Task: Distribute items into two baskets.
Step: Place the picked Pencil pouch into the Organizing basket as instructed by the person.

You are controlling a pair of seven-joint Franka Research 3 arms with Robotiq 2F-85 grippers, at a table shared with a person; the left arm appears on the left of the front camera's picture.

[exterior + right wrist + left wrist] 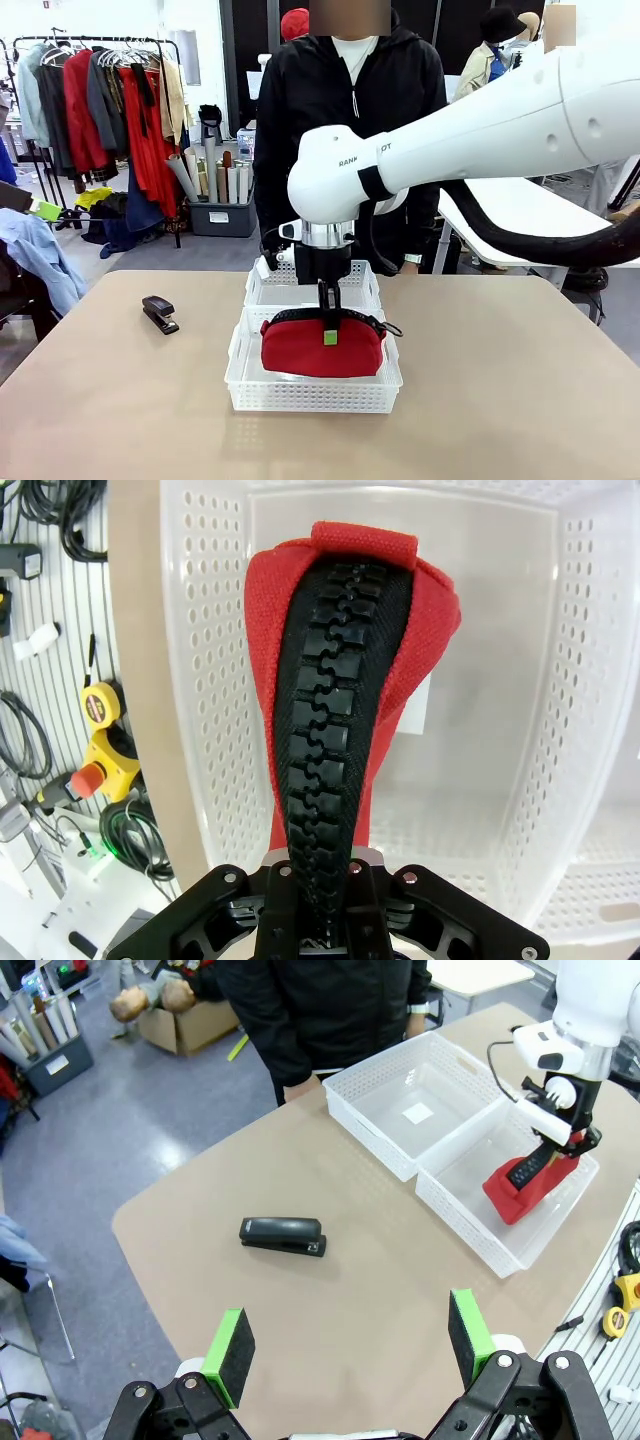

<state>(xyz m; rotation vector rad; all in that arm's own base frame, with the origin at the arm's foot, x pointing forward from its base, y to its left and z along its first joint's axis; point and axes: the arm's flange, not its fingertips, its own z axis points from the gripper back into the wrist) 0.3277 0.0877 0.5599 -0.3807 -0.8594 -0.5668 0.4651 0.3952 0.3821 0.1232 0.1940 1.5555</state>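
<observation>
front: across table [500, 400] | left wrist: high | right wrist: close | shared: baskets [310, 395]

Right arm [500, 120] enters from the right and reaches to the table's middle, wrist turned straight down. Right gripper [328, 318] points vertically downward, jaws clamped tight on the zipper seam of the red pouch [320, 350]. Left gripper [350, 1345] hangs high above the table's left side, green pads [230, 1355] spread wide apart, holding nothing.

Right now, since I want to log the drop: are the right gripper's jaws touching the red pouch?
Touching. The right wrist view shows the right gripper shut on the red pouch at its black zipper.
</observation>
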